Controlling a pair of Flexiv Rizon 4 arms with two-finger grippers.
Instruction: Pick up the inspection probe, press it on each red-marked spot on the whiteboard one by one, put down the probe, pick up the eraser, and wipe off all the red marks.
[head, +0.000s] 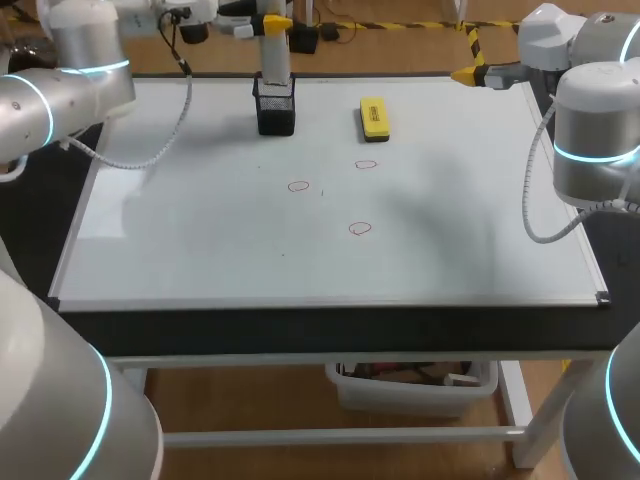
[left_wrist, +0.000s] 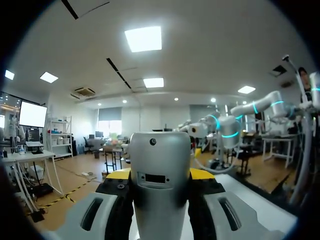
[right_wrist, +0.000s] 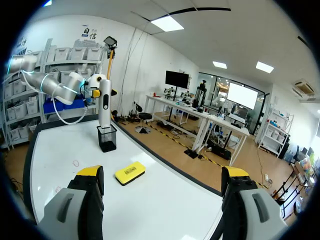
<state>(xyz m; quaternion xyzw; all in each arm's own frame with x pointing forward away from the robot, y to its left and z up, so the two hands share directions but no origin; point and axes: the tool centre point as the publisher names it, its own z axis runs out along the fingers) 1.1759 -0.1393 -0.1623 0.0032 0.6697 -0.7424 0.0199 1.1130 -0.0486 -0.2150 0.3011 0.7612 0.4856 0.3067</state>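
Inspection probe (head: 275, 62): upright just above black holder (head: 275, 110), whiteboard's (head: 200, 250) far edge, clasped by left gripper (head: 272, 24); right gripper (right_wrist: 162, 174) agape, far-right corner.

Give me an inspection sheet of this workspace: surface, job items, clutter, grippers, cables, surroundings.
Surface: whiteboard lying flat, with three red marks near its middle, not yet wiped.
Job's things: probe upright just above the black holder; yellow eraser lying beside the holder, apart from it.
Clutter: nothing seen.
Grippers: left gripper, fingers closed on the probe's upper part; right gripper, fingers open and empty, near the board's far right corner.
Cables: left arm's hose and right arm's hose hang loose, clear of the job's things.
Surroundings: nothing seen reaching over the table.
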